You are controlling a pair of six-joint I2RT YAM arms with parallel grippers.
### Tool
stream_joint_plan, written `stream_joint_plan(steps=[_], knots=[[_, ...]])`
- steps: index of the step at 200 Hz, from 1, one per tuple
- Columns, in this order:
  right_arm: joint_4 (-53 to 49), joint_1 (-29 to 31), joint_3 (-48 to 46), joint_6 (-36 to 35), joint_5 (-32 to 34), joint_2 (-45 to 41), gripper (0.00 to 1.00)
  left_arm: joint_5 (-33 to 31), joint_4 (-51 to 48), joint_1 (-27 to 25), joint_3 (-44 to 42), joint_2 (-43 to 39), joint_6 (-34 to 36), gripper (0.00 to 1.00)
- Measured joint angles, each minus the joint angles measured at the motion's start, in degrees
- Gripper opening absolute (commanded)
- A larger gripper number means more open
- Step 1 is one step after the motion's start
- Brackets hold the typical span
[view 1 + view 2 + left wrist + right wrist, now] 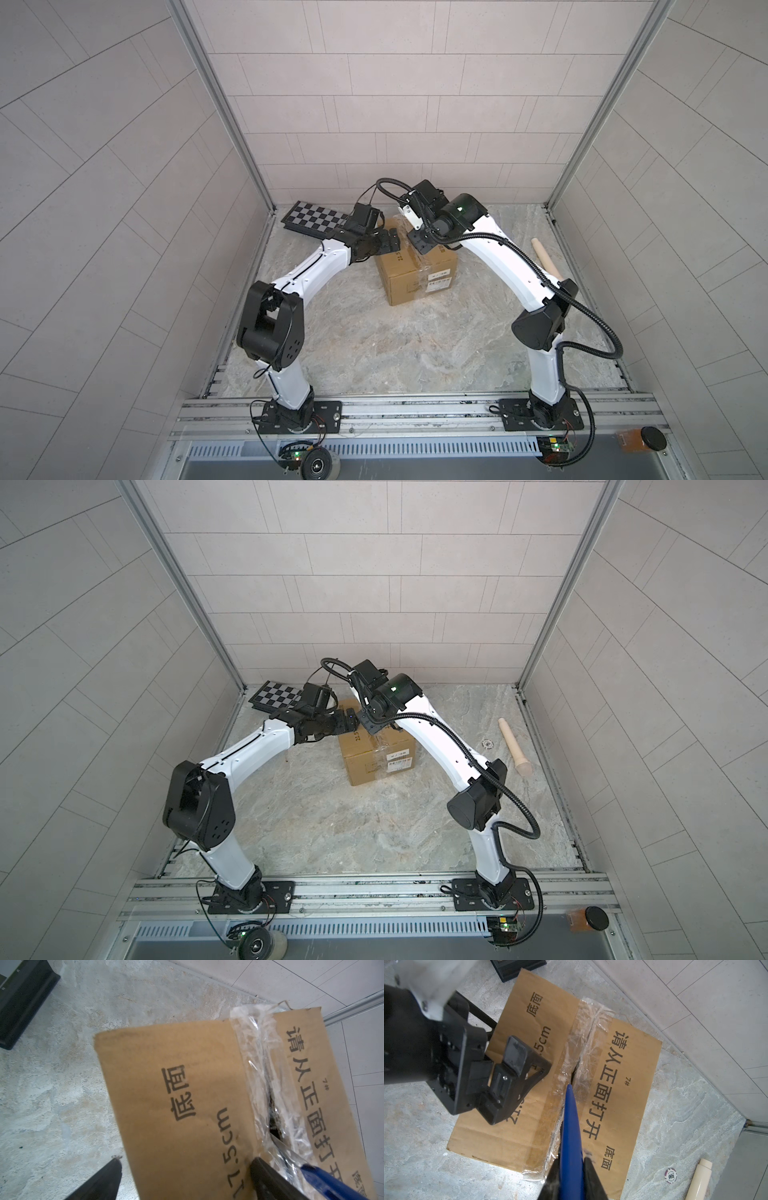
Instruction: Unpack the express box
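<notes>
Grey marbled counter (374, 345), pale tiled walls (395, 104) on three sides. The express box (415, 270) sits rear-centre on it, taped seam up. L gripper (186, 1160): jaws wide apart over one flap; R gripper (571, 1162): clamped on blue cutter (570, 1118), tip at seam.

Brown express box (411, 274), blue tool (571, 1126), black-and-white chequered board (316, 216).

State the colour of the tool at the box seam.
Blue tool, clearest in the right wrist view.

Matt cardboard express box (500, 1136); glossy crinkled clear tape (583, 1022); smooth blue plastic knife handle (570, 1126).
</notes>
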Motion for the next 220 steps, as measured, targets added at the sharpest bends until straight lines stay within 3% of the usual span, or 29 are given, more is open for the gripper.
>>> stream_joint_plan(steps=[191,220], knots=[[-1.2,-1.1,-1.4,0.2,-3.3,-1.6,0.00,1.9,2.1,0.7,-2.0,-1.1,-1.4,0.99],[-2.5,-1.2,1.7,0.8,-3.5,0.5,0.00,2.9,3.7,1.0,-3.1,-1.2,-1.8,0.99]])
